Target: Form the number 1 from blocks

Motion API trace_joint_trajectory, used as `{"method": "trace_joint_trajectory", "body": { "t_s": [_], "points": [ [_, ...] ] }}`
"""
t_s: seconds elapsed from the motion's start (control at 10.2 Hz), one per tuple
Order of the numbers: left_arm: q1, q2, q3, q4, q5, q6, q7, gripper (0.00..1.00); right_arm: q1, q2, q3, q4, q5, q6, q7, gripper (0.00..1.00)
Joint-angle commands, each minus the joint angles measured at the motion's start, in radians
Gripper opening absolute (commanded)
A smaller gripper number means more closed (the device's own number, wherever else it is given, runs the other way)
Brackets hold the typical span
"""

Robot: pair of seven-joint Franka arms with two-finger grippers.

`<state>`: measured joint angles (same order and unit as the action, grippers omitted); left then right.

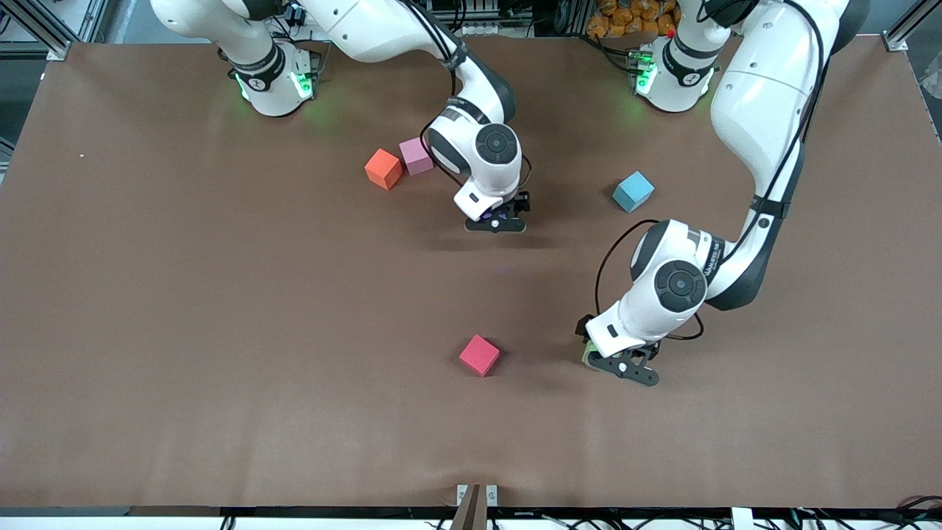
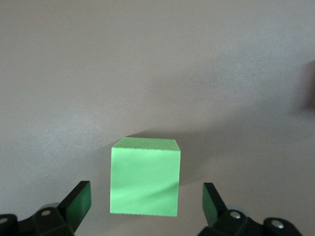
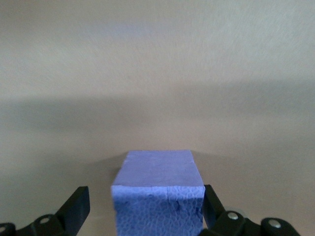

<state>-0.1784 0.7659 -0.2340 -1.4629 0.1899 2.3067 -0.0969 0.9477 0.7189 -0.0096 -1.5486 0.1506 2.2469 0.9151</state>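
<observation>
The right end effector [image 1: 497,221] sits low at the middle of the surface [image 1: 221,331], fingers spread a little wider than the purple block [image 3: 157,191] between them, seemingly to let it go as a piece of the numeral. The left end effector [image 1: 622,364] straddles a green block [image 2: 144,183] with fingers wide, beside the red-pink block [image 1: 479,355], likely about to grasp it. Orange [image 1: 383,168], light pink [image 1: 416,156] and light blue [image 1: 633,191] blocks lie farther from the camera than the red-pink block.

Only one marking showed: light lettering on the dark wrist band of the left arm [image 1: 710,258], too small and slanted to read with certainty. No readable text, numbers or labels appeared on the blocks or the table.
</observation>
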Motion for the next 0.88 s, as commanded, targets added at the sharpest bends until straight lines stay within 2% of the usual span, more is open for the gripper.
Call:
{"method": "trace_joint_trajectory", "body": {
  "t_s": [0.0, 0.2, 0.49, 0.69, 0.79],
  "points": [
    [-0.016, 0.048, 0.009, 0.019, 0.043, 0.058, 0.025, 1.00, -0.070, -0.102, 0.002, -0.030, 0.009, -0.071, 0.005, 1.00],
    [-0.013, 0.070, 0.009, 0.019, 0.107, 0.079, 0.029, 1.00, -0.127, -0.160, -0.001, -0.086, -0.002, -0.128, -0.048, 1.00],
    [-0.007, 0.085, 0.009, 0.019, 0.112, 0.082, 0.034, 1.00, -0.202, -0.287, -0.001, -0.296, -0.005, -0.116, -0.168, 1.00],
    [-0.007, 0.087, 0.009, 0.019, 0.102, 0.088, 0.032, 0.24, -0.211, -0.375, -0.003, -0.439, -0.006, -0.107, -0.168, 1.00],
    [-0.012, 0.085, 0.007, 0.019, 0.097, 0.088, 0.010, 0.00, -0.211, -0.413, -0.001, -0.524, -0.006, -0.066, -0.168, 1.00]
  ]
}}
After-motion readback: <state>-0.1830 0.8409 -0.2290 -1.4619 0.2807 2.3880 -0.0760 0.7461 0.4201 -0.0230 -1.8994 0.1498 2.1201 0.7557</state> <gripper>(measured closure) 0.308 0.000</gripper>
